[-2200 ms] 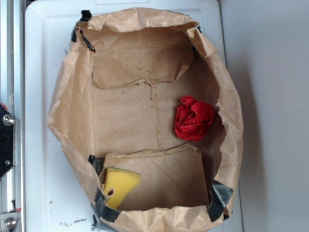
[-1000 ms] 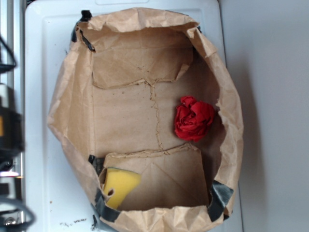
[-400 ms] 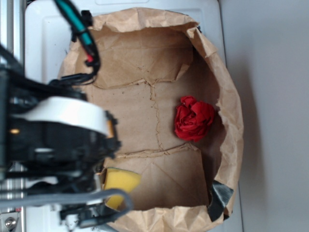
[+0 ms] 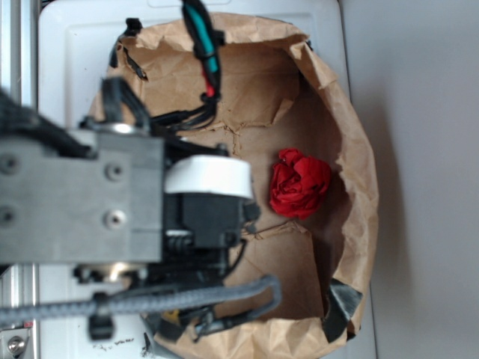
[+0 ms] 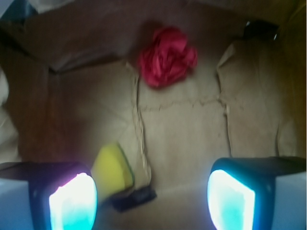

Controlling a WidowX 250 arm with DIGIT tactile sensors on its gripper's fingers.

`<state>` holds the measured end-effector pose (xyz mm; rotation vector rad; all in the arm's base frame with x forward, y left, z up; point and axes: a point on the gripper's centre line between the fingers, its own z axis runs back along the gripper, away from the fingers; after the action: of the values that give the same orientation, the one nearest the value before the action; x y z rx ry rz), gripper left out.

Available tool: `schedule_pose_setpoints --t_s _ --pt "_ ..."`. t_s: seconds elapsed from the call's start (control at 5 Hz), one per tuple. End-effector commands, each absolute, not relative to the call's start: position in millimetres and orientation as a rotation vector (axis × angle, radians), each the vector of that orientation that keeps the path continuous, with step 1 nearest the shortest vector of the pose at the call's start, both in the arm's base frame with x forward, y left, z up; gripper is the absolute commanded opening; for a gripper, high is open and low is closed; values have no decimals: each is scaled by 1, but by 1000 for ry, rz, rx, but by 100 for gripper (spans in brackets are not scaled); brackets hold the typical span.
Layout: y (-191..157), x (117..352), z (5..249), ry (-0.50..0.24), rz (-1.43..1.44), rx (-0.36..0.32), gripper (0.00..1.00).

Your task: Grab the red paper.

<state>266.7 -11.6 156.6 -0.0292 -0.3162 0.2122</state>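
Observation:
The red paper (image 4: pixel 300 183) is a crumpled bright red ball lying on the floor of an open brown paper bag (image 4: pixel 352 149), near its right wall. In the wrist view the red paper (image 5: pixel 167 56) lies far ahead at the top, well clear of my gripper (image 5: pixel 152 201). The gripper is open, its two glowing pads (image 5: pixel 73 203) wide apart with nothing between them. In the exterior view my arm (image 4: pixel 82 202) reaches over the bag's left half and hides the fingertips; its black wrist ends just left of the red paper.
A yellow sponge wedge (image 5: pixel 112 168) lies on the bag floor close to the left pad, beside a dark strip (image 5: pixel 134 198). The bag's crumpled walls rise all round. Black tape (image 4: pixel 340 303) patches its lower right corner. The bag sits on a white surface (image 4: pixel 67 60).
My arm has come in from the left edge and moved right over the bag, now covering the sponge in the exterior view. The red paper has not moved.

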Motion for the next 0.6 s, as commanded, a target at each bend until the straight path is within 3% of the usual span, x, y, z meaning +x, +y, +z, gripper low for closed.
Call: schedule_pose_setpoints --t_s 0.0,0.4 --pt "-7 301 145 -366 207 -4 100" --pt "0 322 124 -353 215 26 100"
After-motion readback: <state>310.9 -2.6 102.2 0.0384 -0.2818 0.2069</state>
